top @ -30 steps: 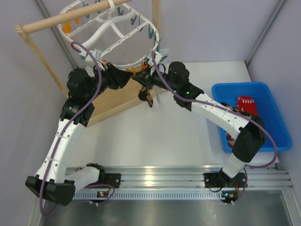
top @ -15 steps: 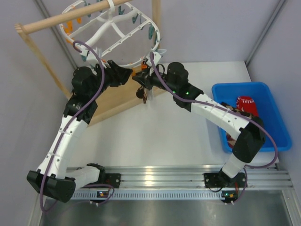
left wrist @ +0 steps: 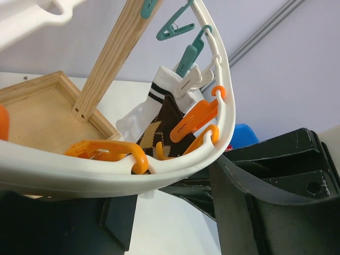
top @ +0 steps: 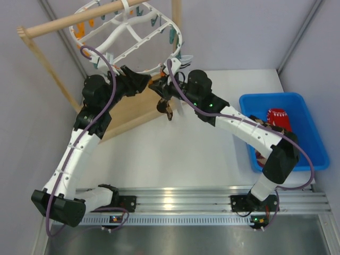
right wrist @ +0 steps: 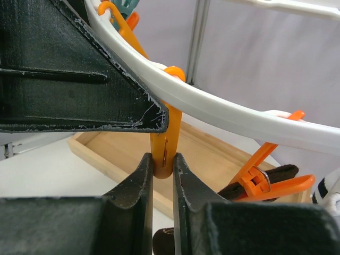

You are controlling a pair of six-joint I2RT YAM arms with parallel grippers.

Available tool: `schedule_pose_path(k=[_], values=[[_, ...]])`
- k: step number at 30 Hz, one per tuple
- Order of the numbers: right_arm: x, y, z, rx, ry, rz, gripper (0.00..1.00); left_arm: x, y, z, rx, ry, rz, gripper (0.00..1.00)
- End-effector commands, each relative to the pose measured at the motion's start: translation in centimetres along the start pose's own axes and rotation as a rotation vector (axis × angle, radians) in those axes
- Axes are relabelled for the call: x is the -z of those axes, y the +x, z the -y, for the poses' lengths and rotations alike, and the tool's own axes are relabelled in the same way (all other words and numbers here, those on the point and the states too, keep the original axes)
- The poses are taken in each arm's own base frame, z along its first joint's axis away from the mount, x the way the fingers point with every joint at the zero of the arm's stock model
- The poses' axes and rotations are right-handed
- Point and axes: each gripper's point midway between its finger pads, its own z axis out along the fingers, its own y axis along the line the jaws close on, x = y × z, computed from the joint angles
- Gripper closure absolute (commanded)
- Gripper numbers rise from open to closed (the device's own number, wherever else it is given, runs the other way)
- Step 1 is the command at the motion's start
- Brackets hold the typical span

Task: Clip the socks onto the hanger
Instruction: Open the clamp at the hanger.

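A blue bin [top: 305, 133] stands on the right side of the desk [top: 175, 154]. In it lies a red sock [top: 277, 118]. Beside that sock there is more fabric, mostly hidden under the right arm, so I cannot tell what it is.

The hanger [left wrist: 79, 170] hangs from the wooden rack [top: 79, 18], above the rack's tray [left wrist: 37, 114]. Two socks hang from the near rim of the hanger, touching each other: a white sock [left wrist: 159, 95] with dark bands and an argyle sock [left wrist: 159, 130].

The right end effector [right wrist: 162, 159] is clenched on the tail of an orange clip [right wrist: 163, 135] that hangs from the rim. Just beside it, another orange clip [right wrist: 265, 178] bites something dark.

The left end effector [top: 141, 82] is released. Its fingers stand apart under the rim, which runs across them.
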Motion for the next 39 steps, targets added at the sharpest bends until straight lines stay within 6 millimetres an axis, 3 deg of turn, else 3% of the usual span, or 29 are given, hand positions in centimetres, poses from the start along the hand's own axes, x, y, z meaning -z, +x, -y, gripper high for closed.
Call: schedule_pose_path(k=[1, 10, 18, 21, 22, 24, 27, 30, 31, 33, 36, 37, 39], values=[[0.0, -3.4, -2.9, 0.033, -0.074, 0.063, 1.0, -0.8, -2.9, 2.0, -0.001, 0.086, 0.128, 0.42], [0.0, -3.4, -3.3, 0.047, -0.079, 0.057, 1.0, -1.2, -3.2, 1.3, -0.031, 0.029, 0.161, 0.49], [0.5, -2.5, -3.5, 0.057, -0.091, 0.027, 1.0, -1.1, -3.0, 0.7, -0.032, -0.002, 0.155, 0.91], [0.9, -2.2, -3.6, 0.057, -0.096, 0.015, 0.89, -1.1, -2.7, 0.4, -0.024, -0.013, 0.146, 1.0], [0.9, -2.1, -3.6, 0.056, -0.095, 0.011, 0.72, -1.0, -2.6, 0.2, -0.018, -0.024, 0.145, 1.0], [1.3, -2.0, -3.4, 0.055, -0.092, -0.002, 0.54, -0.9, -2.5, 0.2, -0.016, -0.022, 0.142, 1.0], [2.2, -1.7, -2.8, 0.047, -0.088, -0.025, 0.45, -0.9, -2.4, 0.3, -0.018, -0.015, 0.136, 1.0], [3.9, -2.0, -1.4, 0.018, -0.096, -0.031, 0.39, -0.9, -2.2, 0.2, -0.022, -0.017, 0.134, 1.0], [5.3, -1.5, 0.1, -0.002, -0.074, -0.065, 0.38, -0.9, -2.2, 0.1, -0.02, -0.016, 0.132, 1.0], [6.9, -0.7, 0.9, -0.023, -0.091, -0.1, 0.33, -0.9, -2.1, 0.1, -0.022, -0.015, 0.129, 1.0], [10.8, 0.8, 4.6, -0.057, -0.053, -0.165, 0.23, -0.9, -1.9, 0.1, -0.029, -0.011, 0.122, 1.0], [12.9, 0.7, 7.2, -0.058, 0.009, -0.17, 0.19, -0.9, -1.9, 0.1, -0.031, -0.01, 0.123, 1.0], [15.6, 3.0, 8.5, -0.088, 0.018, -0.232, 0.08, -1.0, -1.7, 0.0, -0.036, -0.013, 0.117, 1.0]])
